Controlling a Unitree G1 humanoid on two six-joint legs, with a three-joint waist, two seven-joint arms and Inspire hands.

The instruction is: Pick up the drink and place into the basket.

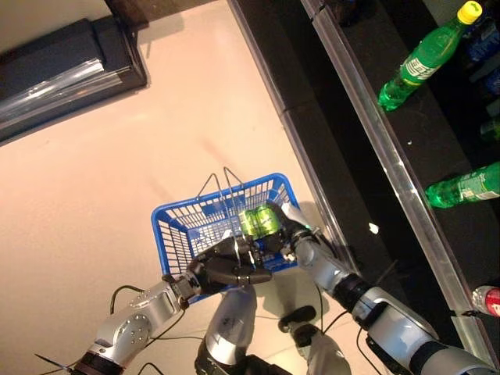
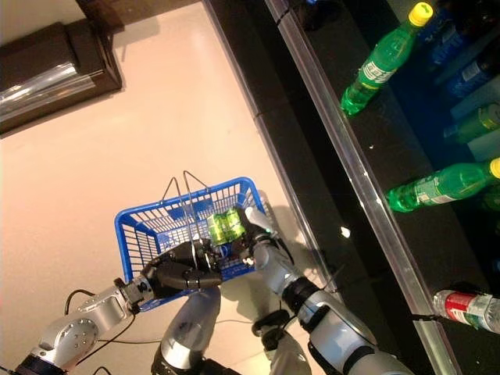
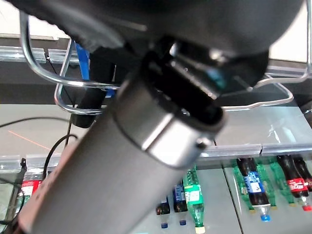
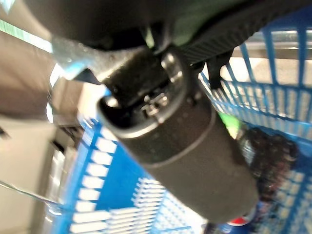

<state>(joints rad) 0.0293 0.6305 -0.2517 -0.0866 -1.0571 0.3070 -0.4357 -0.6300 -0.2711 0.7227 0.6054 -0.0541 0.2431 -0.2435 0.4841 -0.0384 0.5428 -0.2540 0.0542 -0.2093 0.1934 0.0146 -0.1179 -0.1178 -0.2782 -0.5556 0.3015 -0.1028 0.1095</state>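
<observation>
The blue basket (image 1: 178, 226) hangs in front of me, above the pale floor. My left hand (image 1: 226, 269) is shut on its thin wire handles (image 3: 39, 73) at the near rim. My right hand (image 1: 291, 234) reaches over the basket's right rim and is open beside a green drink (image 1: 260, 221), over the inside of the basket. The same drink shows in the right eye view (image 2: 226, 225). In the right wrist view the blue mesh (image 4: 122, 195) is very close, with dark drinks (image 4: 268, 161) lying inside the basket.
A dark shelf with a metal front rail (image 1: 375, 133) runs along my right. On it lie green bottles (image 1: 422, 62) (image 1: 465, 187) and a red-labelled bottle (image 1: 486, 298). A dark low cabinet (image 1: 62, 70) stands at the far left.
</observation>
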